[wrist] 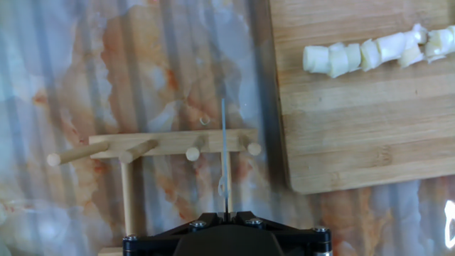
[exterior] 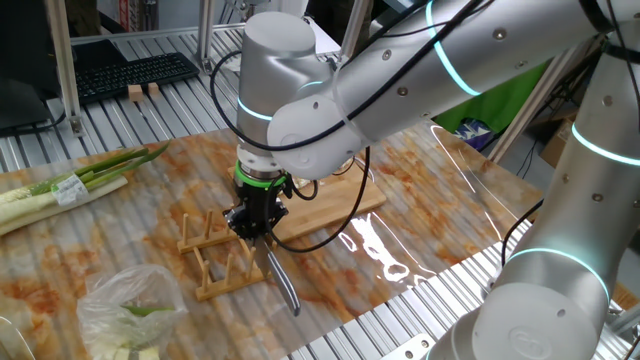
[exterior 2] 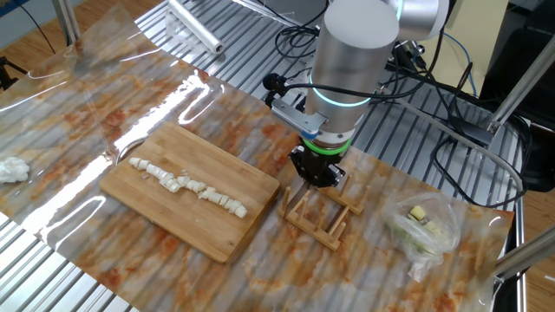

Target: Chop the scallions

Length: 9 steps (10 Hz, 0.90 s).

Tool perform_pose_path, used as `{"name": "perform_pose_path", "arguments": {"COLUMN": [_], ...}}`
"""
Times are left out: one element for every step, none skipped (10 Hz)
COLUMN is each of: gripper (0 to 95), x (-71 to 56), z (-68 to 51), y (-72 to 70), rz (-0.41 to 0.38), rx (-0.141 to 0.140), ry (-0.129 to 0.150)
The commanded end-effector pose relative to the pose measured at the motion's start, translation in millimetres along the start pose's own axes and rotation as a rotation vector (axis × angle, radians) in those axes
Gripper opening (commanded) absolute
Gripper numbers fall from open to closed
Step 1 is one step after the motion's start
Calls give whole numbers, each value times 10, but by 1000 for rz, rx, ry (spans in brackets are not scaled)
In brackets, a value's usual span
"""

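Pointing straight down, the gripper (exterior: 255, 222) hangs over a small wooden peg rack (exterior: 222, 250) that stands on the marbled plastic sheet (exterior: 420, 170) covering the table. Its jaws are closed on the handle of a knife (exterior: 281, 278); in one fixed view the blade slants down from the fingers and reaches past the rack's near rail. In the hand view the knife (wrist: 223, 153) appears edge-on as a thin vertical line between two pegs of the rack (wrist: 153, 148).

The scallions (exterior 2: 187, 183) lie on the wooden cutting board (exterior 2: 230, 234), already cut into a row of short pale segments running diagonally along the board's middle. In the hand view the segments (wrist: 377, 50) sit near the top edge of the picture, well apart from the knife. The board lies just beside the rack.

A long green-and-white bundle with a label band (exterior: 70, 185) lies at the far left of the sheet. A clear plastic bag holding green pieces (exterior 2: 422, 227) rests on the side of the rack away from the board.
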<state>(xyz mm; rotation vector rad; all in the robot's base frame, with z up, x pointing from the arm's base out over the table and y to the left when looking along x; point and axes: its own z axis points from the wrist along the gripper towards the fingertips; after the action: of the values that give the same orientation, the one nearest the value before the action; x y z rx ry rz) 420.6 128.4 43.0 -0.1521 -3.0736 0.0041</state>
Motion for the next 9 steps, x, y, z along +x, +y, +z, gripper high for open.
{"name": "perform_pose_path", "arguments": {"gripper": [0,0,0,0,0,0,0,0,0], "x": [8,11,11,15,21,27,31,31,32], "z": [25,41,48,54,58,61,64,64,66], "y": [-4,-3,-3,-3,-5,-6,-7,-7,-7], "rz": [1,2,2,4,6,9,10,10,12], "rx": [1,1,1,1,3,4,4,4,5], "ry": [-1,-4,-2,-1,2,1,1,1,1]}}
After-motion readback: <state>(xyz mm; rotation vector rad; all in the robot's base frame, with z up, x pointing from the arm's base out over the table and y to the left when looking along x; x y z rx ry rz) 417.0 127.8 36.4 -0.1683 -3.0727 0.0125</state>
